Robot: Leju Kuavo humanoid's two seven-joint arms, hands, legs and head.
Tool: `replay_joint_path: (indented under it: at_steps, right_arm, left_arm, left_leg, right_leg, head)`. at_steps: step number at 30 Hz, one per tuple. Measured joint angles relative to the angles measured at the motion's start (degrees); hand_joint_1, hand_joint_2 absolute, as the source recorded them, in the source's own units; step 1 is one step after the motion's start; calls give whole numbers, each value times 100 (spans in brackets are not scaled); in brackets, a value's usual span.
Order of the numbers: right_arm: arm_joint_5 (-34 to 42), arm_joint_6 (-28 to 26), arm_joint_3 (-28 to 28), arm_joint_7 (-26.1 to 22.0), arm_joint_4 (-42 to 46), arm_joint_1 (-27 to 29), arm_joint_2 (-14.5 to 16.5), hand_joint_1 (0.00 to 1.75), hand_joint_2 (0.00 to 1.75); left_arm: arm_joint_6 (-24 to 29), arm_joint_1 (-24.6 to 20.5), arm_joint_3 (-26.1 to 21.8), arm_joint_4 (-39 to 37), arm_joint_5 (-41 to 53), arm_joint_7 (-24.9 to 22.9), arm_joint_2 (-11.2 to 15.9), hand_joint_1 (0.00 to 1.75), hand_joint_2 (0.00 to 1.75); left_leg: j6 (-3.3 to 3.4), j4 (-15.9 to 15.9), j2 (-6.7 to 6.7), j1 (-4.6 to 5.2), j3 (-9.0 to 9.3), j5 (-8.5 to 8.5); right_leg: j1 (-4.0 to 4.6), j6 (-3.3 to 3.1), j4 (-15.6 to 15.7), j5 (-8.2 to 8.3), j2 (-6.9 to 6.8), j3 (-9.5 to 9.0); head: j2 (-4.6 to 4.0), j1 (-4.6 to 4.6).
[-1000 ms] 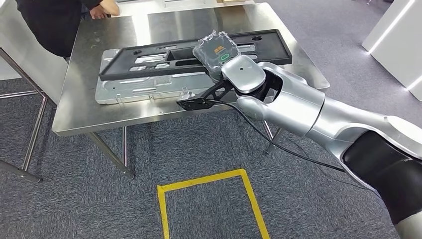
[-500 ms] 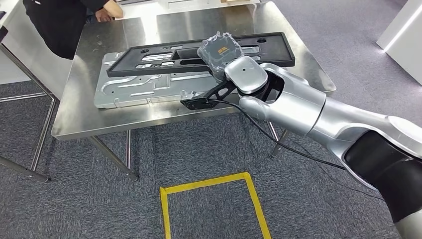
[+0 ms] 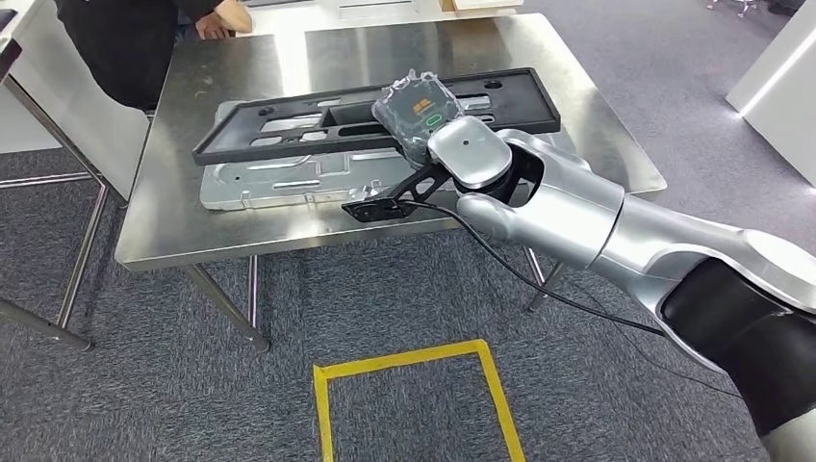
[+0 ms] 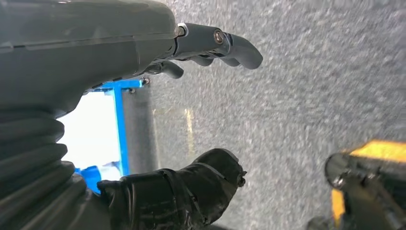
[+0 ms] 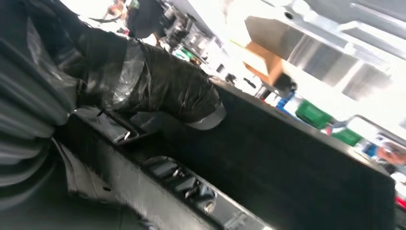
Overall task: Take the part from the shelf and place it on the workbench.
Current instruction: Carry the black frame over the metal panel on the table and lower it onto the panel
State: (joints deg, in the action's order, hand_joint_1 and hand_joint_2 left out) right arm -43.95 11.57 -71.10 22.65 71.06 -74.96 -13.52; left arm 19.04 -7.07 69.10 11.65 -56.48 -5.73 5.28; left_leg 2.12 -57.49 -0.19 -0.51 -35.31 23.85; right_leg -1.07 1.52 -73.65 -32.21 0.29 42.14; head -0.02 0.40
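So we've got our right hand (image 3: 416, 108) out over the steel workbench (image 3: 231, 221), wrapped in clear plastic with an orange and green label on the back of it. It grips the long black plastic frame (image 3: 289, 130), which is the part here. From the head view the frame runs across the middle of the bench, its left end low near the surface and the stretch by our hand a bit higher, so it looks tilted. We can't tell if it's actually resting on what's beneath it. In the right wrist view the wrapped thumb (image 5: 167, 91) lies over the top edge of the black frame (image 5: 297, 177) and the darker fingers (image 5: 184, 182) curl under the lower rim, so the hold is firm.

Underneath the frame lies a flat silver stamped metal panel (image 3: 279, 183), sitting on the bench and sticking out toward our side. A black cable (image 3: 539, 284) loops from the wrist bracket back along the silver arm.

Our left hand (image 4: 158, 120) hangs over the grey carpet (image 4: 306, 86), fingers (image 4: 230, 43) loosely apart from the thumb and nothing in it.

At the far left corner of the bench a person (image 3: 125, 38) in dark clothes stands with a hand on the edge. On the floor just in front of us there's a yellow tape square (image 3: 404, 358).
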Motion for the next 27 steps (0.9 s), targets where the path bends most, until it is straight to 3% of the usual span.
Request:
replay_joint_path:
  at_steps: [1, 2, 4, 6, 8, 11, 14, 16, 17, 18, 20, 21, 25, 27]
  right_arm:
    - [0, 1, 0, -3, -2, 18, -2, 175, 175]
    - [0, 1, 0, -2, -3, 29, -3, 175, 175]
    - [0, -1, 0, -2, -4, 22, -4, 175, 175]
    - [0, -4, 0, -2, -3, 2, 1, 175, 175]
    - [0, -4, -1, -3, -2, 2, 7, 175, 175]
    - [-6, -6, -1, 4, -3, 0, 9, 175, 175]
    - [-26, -13, -2, 13, -7, -1, 12, 175, 175]
    - [-38, -21, -10, 12, -18, 25, 15, 175, 175]
    - [-43, -28, -15, 11, -25, 44, 17, 175, 175]
    - [-51, -36, -19, 9, -33, 64, 19, 175, 175]
    - [-72, -59, -22, 5, -46, 93, 20, 175, 175]
    - [-81, -76, -22, 3, -52, 105, 18, 175, 175]
    - [-93, -118, -24, -13, -71, 171, 11, 175, 175]
    - [-103, -121, -24, -19, -80, 170, 7, 175, 175]
  left_arm:
    - [0, -1, -1, 0, 0, 1, 2, 0, 175]
    - [0, -1, -1, 0, 0, 1, 3, 0, 175]
    - [-3, 2, -1, 0, -1, 5, 2, 0, 175]
    - [-8, 3, -1, 0, -1, 11, 2, 0, 175]
    - [-11, 2, -1, 0, 1, 18, 2, 0, 175]
    - [-12, 5, -2, 0, 3, 15, -4, 0, 175]
    - [-16, 4, -3, 0, 7, -5, -9, 0, 175]
    - [-19, 5, -3, 0, 8, -16, -8, 0, 175]
    - [-19, 7, -3, 0, 9, -21, -8, 0, 175]
    - [-17, 10, -3, 0, 9, -25, -7, 0, 175]
    - [-13, 14, -3, 0, 14, -27, -2, 0, 175]
    - [-11, 11, -3, 0, 17, -26, 3, 0, 175]
    - [4, 3, -3, 0, 44, -30, 13, 0, 175]
    - [22, 3, -3, 0, 68, -45, 13, 0, 175]
  left_leg:
    - [7, -6, -6, 2, 9, 14]
    - [5, -18, -15, 2, 20, 31]
    - [-26, -67, -33, 1, 42, 87]
    - [-86, -144, -46, 23, 25, 152]
    - [-141, -171, -52, 40, 9, 175]
    - [-218, -267, -40, 20, -20, 269]
    - [-307, -1146, -18, -7, -440, 679]
    - [-335, -1665, -17, -18, -746, 780]
    - [-335, -1635, -17, -18, -768, 678]
    - [-323, -1386, -17, -17, -680, 483]
    - [-271, -602, -17, -2, -325, 96]
    - [-243, -306, -18, 17, -182, 5]
    - [-151, -50, -16, 46, -42, 13]
    - [-88, 18, -4, 15, 21, 2]
  right_leg:
    - [-2, 6, -149, 17, -1, 112]
    - [-5, 6, -60, 148, -3, 109]
    - [-9, -13, 646, 572, -11, -169]
    - [4, -45, 1246, 791, -14, -450]
    - [29, -83, 1360, 782, -8, -516]
    - [0, -167, 1409, 791, -7, -558]
    - [-21, -234, 1439, 773, -10, -621]
    - [-16, -250, 1438, 750, -7, -648]
    - [-15, -248, 1438, 736, -4, -665]
    - [-15, -241, 1438, 721, 1, -688]
    - [-8, -210, 1440, 686, 7, -732]
    - [-3, -188, 1440, 673, 8, -739]
    - [1, -77, 1472, 650, 6, -752]
    - [4, -39, 1237, 509, 1, -648]
  head:
    - [1, 3]
    - [1, 5]
    - [1, 9]
    - [-1, 7]
    - [0, 4]
    - [0, -1]
    - [0, -18]
    - [0, -16]
    - [-1, -16]
    - [0, -17]
    - [0, -15]
    - [0, -13]
    - [-1, -7]
    - [-1, 2]
